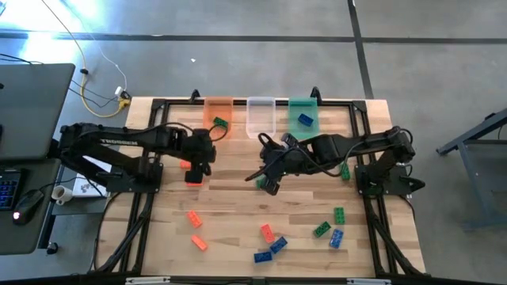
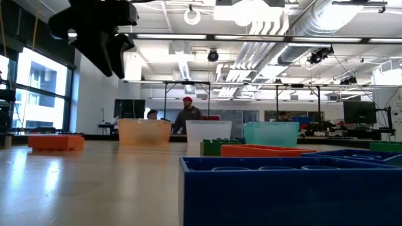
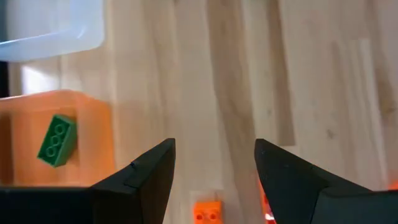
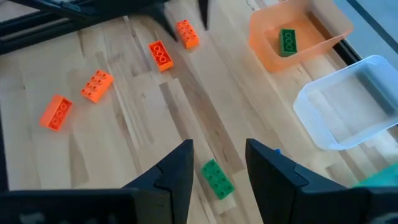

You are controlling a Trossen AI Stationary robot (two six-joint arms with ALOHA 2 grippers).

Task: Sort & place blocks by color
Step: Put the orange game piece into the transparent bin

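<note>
Several blocks lie flat on the wooden table. My left gripper (image 1: 198,165) (image 3: 214,146) hangs open, fingers apart and with nothing between them, above an orange block (image 3: 207,213) (image 1: 192,176) near the orange bin (image 1: 219,111). The gripper also shows high up in the low view (image 2: 116,59). My right gripper (image 1: 268,184) (image 4: 219,146) stands open at the table's middle, above a green block (image 4: 217,178) that lies on the table between and beyond its fingers. A green block (image 3: 57,140) (image 4: 286,41) lies in the orange bin. A blue block (image 1: 305,120) lies in the green bin (image 1: 303,111).
A clear bin (image 1: 261,115) stands between the orange and green bins at the far edge. Orange blocks (image 1: 193,218) lie near left. Red, blue and green blocks (image 1: 268,233) (image 1: 278,245) (image 1: 321,229) lie near right. One green block (image 1: 345,171) lies by the right arm. People stand in the room behind.
</note>
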